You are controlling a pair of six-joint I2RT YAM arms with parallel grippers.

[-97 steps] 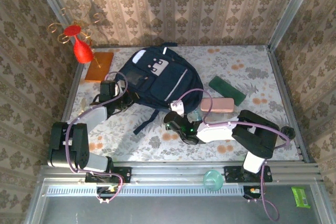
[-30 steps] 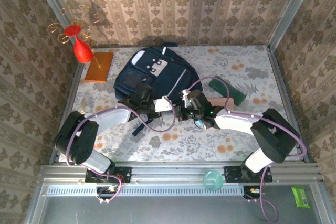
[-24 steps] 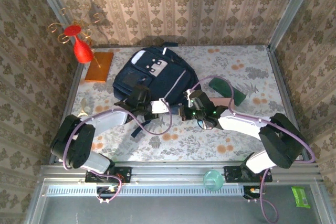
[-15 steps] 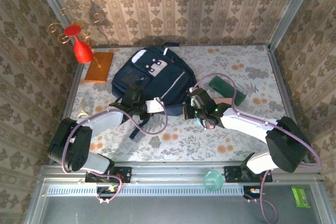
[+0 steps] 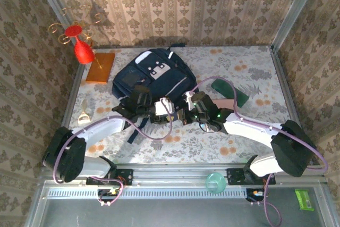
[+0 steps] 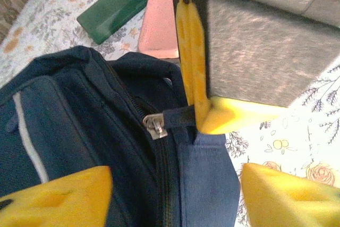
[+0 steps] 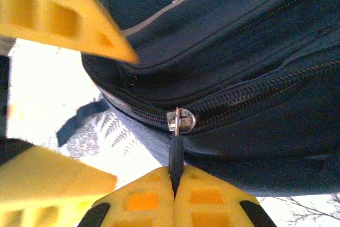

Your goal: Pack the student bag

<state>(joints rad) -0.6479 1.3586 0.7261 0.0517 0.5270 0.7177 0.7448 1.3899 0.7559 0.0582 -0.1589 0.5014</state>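
The right gripper has its two yellow fingers pressed together on the black zipper pull of the student bag. The metal slider sits just beyond the fingertips. The left gripper is spread wide, with one finger at each side of the near corner of the bag. Whether they touch the fabric I cannot tell.

The bag lies flat at the middle back of the table, with both wrists crowded at its near edge. To the right of the bag lie a pink case and a green case, close together. From above, the right arm covers most of the pink one. At the far left an orange board lies beside a red vase. A small pale object lies at the left edge, and I cannot make out what it is.
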